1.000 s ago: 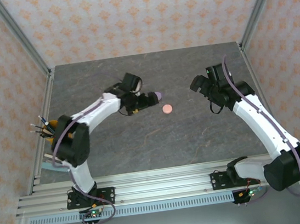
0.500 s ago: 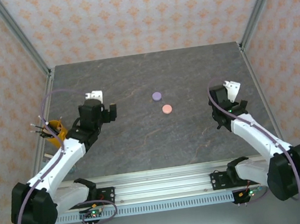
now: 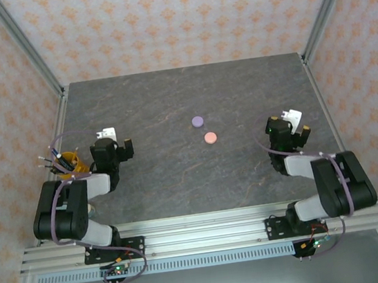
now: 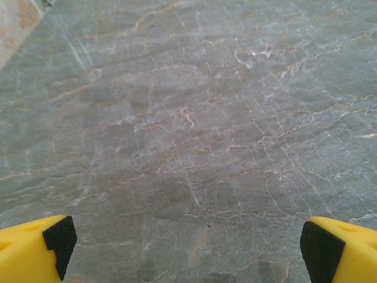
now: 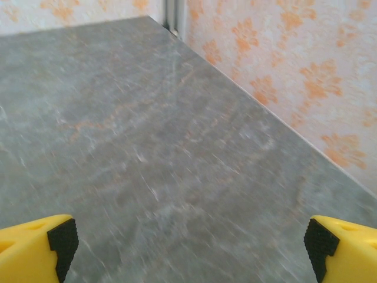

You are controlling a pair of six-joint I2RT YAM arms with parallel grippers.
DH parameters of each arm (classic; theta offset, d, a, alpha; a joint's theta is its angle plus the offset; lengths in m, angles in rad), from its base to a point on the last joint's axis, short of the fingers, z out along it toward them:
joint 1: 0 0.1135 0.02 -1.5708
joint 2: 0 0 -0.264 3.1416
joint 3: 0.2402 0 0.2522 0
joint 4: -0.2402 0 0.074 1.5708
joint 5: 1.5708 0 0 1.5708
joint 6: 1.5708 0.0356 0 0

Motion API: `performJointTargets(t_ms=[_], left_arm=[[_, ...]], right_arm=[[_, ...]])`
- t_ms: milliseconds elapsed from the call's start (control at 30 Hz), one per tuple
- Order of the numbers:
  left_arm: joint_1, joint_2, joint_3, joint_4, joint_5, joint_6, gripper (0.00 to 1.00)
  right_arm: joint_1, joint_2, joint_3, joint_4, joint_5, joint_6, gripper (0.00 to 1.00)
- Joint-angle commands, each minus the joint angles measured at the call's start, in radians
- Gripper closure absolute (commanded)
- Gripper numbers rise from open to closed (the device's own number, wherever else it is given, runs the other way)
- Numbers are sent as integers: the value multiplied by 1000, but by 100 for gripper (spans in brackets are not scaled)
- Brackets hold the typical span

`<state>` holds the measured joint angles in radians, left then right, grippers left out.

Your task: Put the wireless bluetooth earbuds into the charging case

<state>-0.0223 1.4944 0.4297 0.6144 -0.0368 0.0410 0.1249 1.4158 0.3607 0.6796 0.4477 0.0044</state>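
So, two little round charging cases are seen near the middle of the desk (image 3: pixel 181 184) from the top camera: a lilac charging case (image 3: pixel 197 121) and, just beside it and a bit nearer and to the right, a pink charging case (image 3: pixel 210 138). Both are lying flat on the grey marbled surface, close together but not touching. They're too small for it to be told whether the lids are up or down, and no earbuds can be made out on or around them.

The left end effector (image 3: pixel 115 150) is parked well away to the left of the cases, with its arm folded up tight over its base. In the left wrist view the yellow fingertips (image 4: pixel 35 250) with black pads are spread wide at the two bottom corners, with bare stone between them.

Same story on the other side: the right end effector (image 3: pixel 286 128) is parked well to the right of the cases, arm folded up, fingers spread wide in its own wrist view, nothing pinched. The orange-patterned wall (image 5: pixel 283 71) is seen past it.

An orange cup (image 3: pixel 68 161) stuffed with thin sticks is spotted at the desk's left edge, just beside the left arm.
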Motion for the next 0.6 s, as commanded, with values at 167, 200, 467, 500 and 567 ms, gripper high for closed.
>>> performJointTargets(t_ms=[167, 200, 467, 500, 567], left_arm=[[10, 6, 0, 126, 48, -26, 0], [9, 6, 0, 124, 46, -26, 0], [9, 6, 0, 125, 44, -26, 0], [8, 6, 1, 125, 44, -26, 0], [7, 6, 1, 124, 43, -23, 0]], right_arm=[[-89, 104, 55, 95, -281, -8, 1], [-83, 102, 43, 118, -275, -13, 1], [-75, 115, 63, 94, -276, -22, 1], [-82, 114, 66, 87, -289, -17, 1], [-88, 112, 67, 83, -300, -16, 1]])
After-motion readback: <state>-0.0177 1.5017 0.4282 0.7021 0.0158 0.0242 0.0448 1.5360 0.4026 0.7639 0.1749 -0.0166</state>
